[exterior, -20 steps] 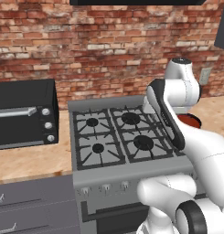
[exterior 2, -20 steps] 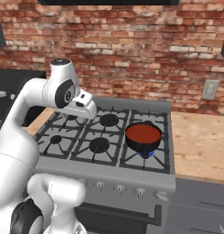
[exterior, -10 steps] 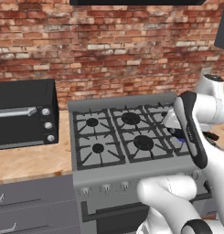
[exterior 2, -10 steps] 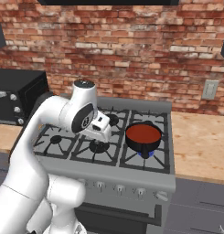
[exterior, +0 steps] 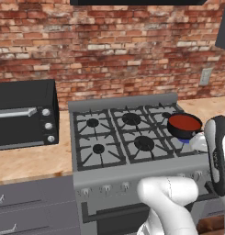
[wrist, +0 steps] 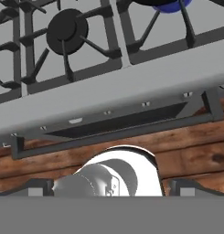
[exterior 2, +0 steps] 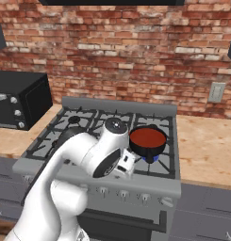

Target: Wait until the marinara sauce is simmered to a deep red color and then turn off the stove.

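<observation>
The marinara sauce [exterior: 184,122] [exterior 2: 147,137] is a smooth red disc in a small black pan on the front right burner of the stove [exterior: 111,172] [exterior 2: 88,107]. A blue flame [exterior 2: 150,159] [wrist: 166,5] burns under the pan. My gripper [wrist: 112,187] is open, its two dark fingertips [wrist: 40,187] far apart with nothing between them. It hangs over the stove's front edge and looks down on the row of small knobs [wrist: 107,112] [exterior 2: 122,194] and the oven handle [wrist: 118,135]. My wrist [exterior 2: 110,161] sits low, just left of the pan.
A black toaster oven [exterior: 23,113] [exterior 2: 17,98] stands on the wooden counter left of the stove. More counter [exterior 2: 206,150] lies to the right, with a wall socket [exterior 2: 216,92] on the brick wall. Grey drawers [exterior: 26,209] flank the oven; wooden floor [wrist: 195,160] lies below.
My arm has swung from above the stove's back left down to its front edge near the pan. The fingers stayed wide apart. The pan has not moved.
</observation>
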